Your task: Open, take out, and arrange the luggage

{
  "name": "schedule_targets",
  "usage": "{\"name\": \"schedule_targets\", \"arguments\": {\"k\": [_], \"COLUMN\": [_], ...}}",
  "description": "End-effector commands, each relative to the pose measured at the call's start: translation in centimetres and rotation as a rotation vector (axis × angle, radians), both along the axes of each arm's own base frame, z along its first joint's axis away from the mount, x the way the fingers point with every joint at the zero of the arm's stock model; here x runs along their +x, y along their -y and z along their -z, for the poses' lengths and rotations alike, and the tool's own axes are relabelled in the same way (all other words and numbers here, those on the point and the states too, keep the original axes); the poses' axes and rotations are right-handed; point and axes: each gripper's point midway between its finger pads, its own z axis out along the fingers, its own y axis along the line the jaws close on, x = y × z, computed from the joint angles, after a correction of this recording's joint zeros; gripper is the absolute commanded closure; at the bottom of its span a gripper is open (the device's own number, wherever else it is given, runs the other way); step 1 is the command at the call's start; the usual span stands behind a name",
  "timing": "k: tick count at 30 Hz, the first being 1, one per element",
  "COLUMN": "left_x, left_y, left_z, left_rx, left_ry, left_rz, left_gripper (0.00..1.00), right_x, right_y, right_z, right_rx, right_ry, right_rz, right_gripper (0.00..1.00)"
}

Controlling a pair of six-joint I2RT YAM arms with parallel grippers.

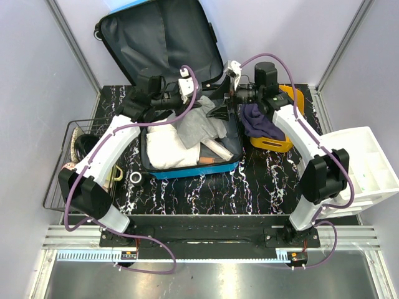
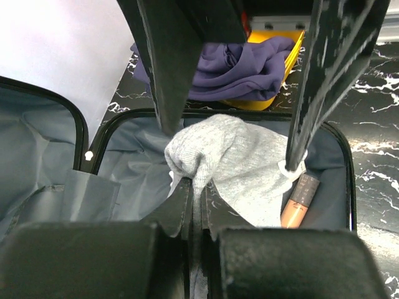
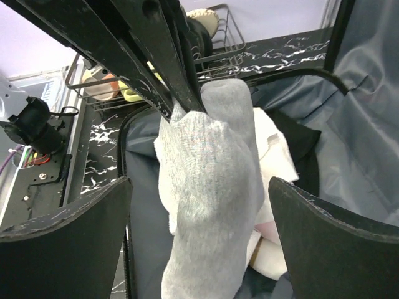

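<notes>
Pale lilac walls [image 1: 37, 75] are hemming in a black marbled table [image 1: 206, 190]. The luggage [image 1: 159, 40] is lying open on it, long axis running left to right, lid raised at the far side. The left gripper [image 2: 194, 190] is pinching a grey garment [image 1: 194, 128], and the right gripper [image 3: 199, 180] is gaping wide around it.

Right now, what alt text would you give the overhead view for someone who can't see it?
Seen from above, the left gripper is shut on a grey garment, holding it over the open blue luggage, while the open right gripper straddles it. A purple cloth drapes over an orange bin to the right.
</notes>
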Motion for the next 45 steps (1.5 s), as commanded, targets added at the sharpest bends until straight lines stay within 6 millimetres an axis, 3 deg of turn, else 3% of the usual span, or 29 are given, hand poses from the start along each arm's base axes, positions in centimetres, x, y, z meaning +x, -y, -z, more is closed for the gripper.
{"name": "schedule_targets", "arguments": {"k": [1, 4, 8, 11, 12, 13, 14, 16, 18, 19, 22, 23, 26, 31, 32, 33, 35, 36, 38, 39, 41, 42, 43, 45], "left_x": [-1.3, -1.6, -1.8, -1.7, -1.7, -1.6, -1.5, -1.2, -1.0, -0.7, -0.2, -0.1, 0.1, 0.3, 0.4, 0.5, 0.7, 0.8, 1.3, 1.5, 1.3, 1.4, 1.0, 0.7], "left_y": [1.1, 1.3, 1.5, 1.6, 1.6, 1.5, 1.5, 1.3, 1.1, 0.9, 0.7, 0.6, 0.6, 0.8, 0.8, 0.8, 0.7, 0.6, 0.2, -0.1, -0.9, -1.2, -1.9, -2.7], "left_z": [-6.1, -6.7, -7.6, -8.1, -8.2, -8.3, -8.6, -8.8, -9.0, -8.9, -8.3, -8.0, -7.0, -6.1, -6.1, -5.8, -4.8, -4.3, -2.1, -1.2, 1.7, 3.1, 5.1, 7.6], "left_rx": [-0.109, -0.124, -0.156, -0.171, -0.174, -0.177, -0.193, -0.204, -0.22, -0.22, -0.212, -0.206, -0.189, -0.181, -0.178, -0.175, -0.151, -0.138, -0.079, -0.051, 0.039, 0.075, 0.138, 0.19], "left_ry": [0.133, 0.139, 0.133, 0.128, 0.127, 0.127, 0.115, 0.109, 0.099, 0.097, 0.089, 0.088, 0.079, 0.054, 0.053, 0.048, 0.029, 0.019, -0.03, -0.05, -0.111, -0.142, -0.184, -0.251], "left_rz": [0.058, 0.063, 0.064, 0.056, 0.051, 0.041, 0.029, -0.003, -0.029, -0.053, -0.086, -0.088, -0.093, -0.09, -0.092, -0.095, -0.106, -0.113, -0.141, -0.159, -0.176, -0.183, -0.189, -0.182], "left_gripper": [1.0, 1.0, 1.0, 1.0, 1.0, 0.96, 0.83, 0.38, 0.16, 0.12, 0.07, 0.07, 0.07, 0.06, 0.06, 0.06, 0.06, 0.06, 0.06, 0.06, 0.07, 0.08, 0.08, 0.07], "right_x": [-0.7, -0.3, 0.1, -0.1, 0.1, 0.3, 0.6, 1.9, 2.8, 3.8, 4.6, 5.4, 6.9, 11.2, 11.8, 12.9, 14.2, 15.0, 16.0, 16.6, 17.4, 17.7, 17.8, 17.9], "right_y": [-1.0, -1.1, -0.7, -0.1, 0.6, 1.3, 1.9, 4.4, 6.6, 8.8, 12.3, 14.6, 19.0, 24.6, 25.7, 26.8, 28.1, 29.0, 30.2, 31.2, 32.3, 32.9, 33.1, 33.3], "right_z": [2.2, 3.5, 3.7, 2.4, 2.2, 1.4, 0.7, -0.8, -2.3, -2.9, -2.9, -2.1, 0.2, 6.4, 6.9, 9.1, 10.3, 12.5, 13.6, 15.7, 16.5, 17.8, 18.2, 18.6], "right_rx": [-0.035, -0.061, -0.084, -0.088, -0.091, -0.085, -0.076, -0.052, -0.015, 0.004, 0.02, 0.018, 0.038, -0.002, -0.024, -0.065, -0.129, -0.189, -0.26, -0.314, -0.38, -0.419, -0.439, -0.475], "right_ry": [-0.052, -0.082, -0.094, -0.092, -0.113, -0.109, -0.115, -0.161, -0.224, -0.249, -0.322, -0.349, -0.459, -0.591, -0.582, -0.599, -0.547, -0.549, -0.511, -0.527, -0.491, -0.497, -0.492, -0.488], "right_rz": [-0.015, 0.02, 0.065, 0.083, 0.109, 0.137, 0.169, 0.281, 0.364, 0.431, 0.529, 0.589, 0.696, 0.889, 0.918, 0.97, 1.0, 1.025, 1.044, 1.077, 1.093, 1.116, 1.112, 1.107], "right_gripper": [0.0, 0.05, 0.29, 0.73, 1.0, 1.0, 1.0, 1.0, 1.0, 1.0, 1.0, 1.0, 1.0, 1.0, 1.0, 1.0, 1.0, 1.0, 1.0, 1.0, 1.0, 1.0, 0.97, 0.76]}}
